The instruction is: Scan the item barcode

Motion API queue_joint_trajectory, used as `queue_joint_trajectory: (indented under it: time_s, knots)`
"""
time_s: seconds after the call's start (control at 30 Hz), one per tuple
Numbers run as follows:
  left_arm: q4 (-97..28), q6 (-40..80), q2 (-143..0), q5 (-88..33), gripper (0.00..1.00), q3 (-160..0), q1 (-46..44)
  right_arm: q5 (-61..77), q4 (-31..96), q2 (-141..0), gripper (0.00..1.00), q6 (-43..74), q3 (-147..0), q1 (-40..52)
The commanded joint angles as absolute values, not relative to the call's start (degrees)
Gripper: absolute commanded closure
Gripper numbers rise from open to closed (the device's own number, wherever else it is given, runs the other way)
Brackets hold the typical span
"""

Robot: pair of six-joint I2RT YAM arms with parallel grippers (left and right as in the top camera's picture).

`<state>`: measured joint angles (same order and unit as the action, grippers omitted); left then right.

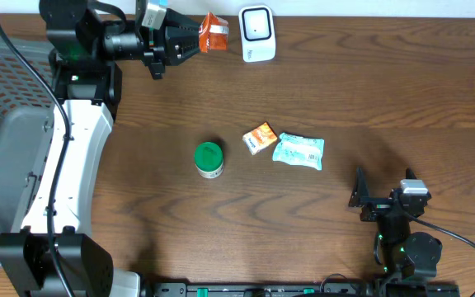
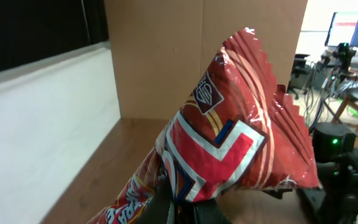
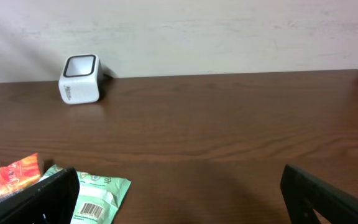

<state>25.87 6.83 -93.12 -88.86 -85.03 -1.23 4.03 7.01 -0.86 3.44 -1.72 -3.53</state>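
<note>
A red crinkled snack bag [image 1: 213, 33] hangs above the table's far edge, just left of the white barcode scanner [image 1: 256, 33]. My left gripper [image 1: 192, 40] is shut on it from the left. In the left wrist view the bag [image 2: 229, 143] fills the middle of the frame, and the left gripper [image 2: 185, 202] pinches its lower part between dark fingers. No barcode shows on the bag's visible face. My right gripper [image 1: 383, 186] stands open near the front right, with nothing between its fingers [image 3: 48, 199]. It faces the scanner [image 3: 79, 79] across the table.
A green-lidded jar [image 1: 209, 159], a small orange packet [image 1: 260, 138] and a pale green pouch [image 1: 298, 151] lie mid-table. The pouch [image 3: 98, 196], with a barcode on it, sits to the left of the right gripper. A cardboard wall stands behind the bag.
</note>
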Motion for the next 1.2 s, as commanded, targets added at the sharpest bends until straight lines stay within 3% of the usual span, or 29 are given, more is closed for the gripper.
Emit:
queue_joint_trajectory:
  time_s: [0.0,0.27,0.83,1.0,1.17]
  knots:
    - [26.70,-0.49,-91.94,-90.02,0.92,-85.45,-1.83,3.92,7.51,-0.75,0.01,3.60,-1.91,-4.03]
    - [38.59,-0.84,-91.94,-90.02,0.92,-85.45,-2.98,3.92,7.51,-0.75,0.01,3.60,-1.91,-4.03]
    - [43.92,-0.84,-91.94,-90.00,0.93,-85.45,-2.98,3.92,7.51,-0.75,0.01,3.60,-1.91,-4.03]
    - [41.95,1.32,-92.07,-89.95,0.93,-85.45,-2.98,3.92,7.51,-0.75,0.01,3.60,-1.91,-4.03]
    - [27.88,2.66,-92.49,-84.58,0.93,-85.45,-2.85,3.92,7.51,-0.75,0.01,3.60,-1.91,-4.03]
